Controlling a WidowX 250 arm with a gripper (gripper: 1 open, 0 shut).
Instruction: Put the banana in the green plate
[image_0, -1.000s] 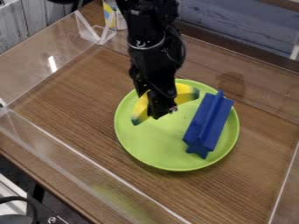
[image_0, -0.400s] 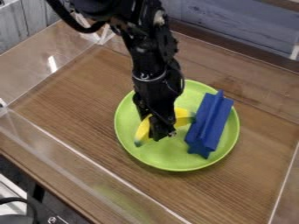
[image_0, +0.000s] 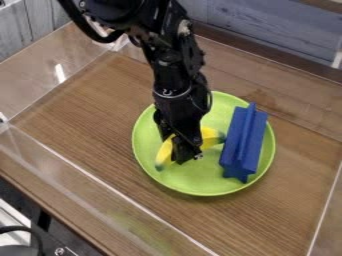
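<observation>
A black robot arm is seen reaching down from the upper left, its gripper (image_0: 179, 146) pointed straight down over the green plate (image_0: 201, 176). The jaws are closed narrowly on the yellow banana (image_0: 168, 151), which is held low over the plate's left half. A blue ridged block (image_0: 243, 139) lies just right of the gripper, on the plate.
</observation>
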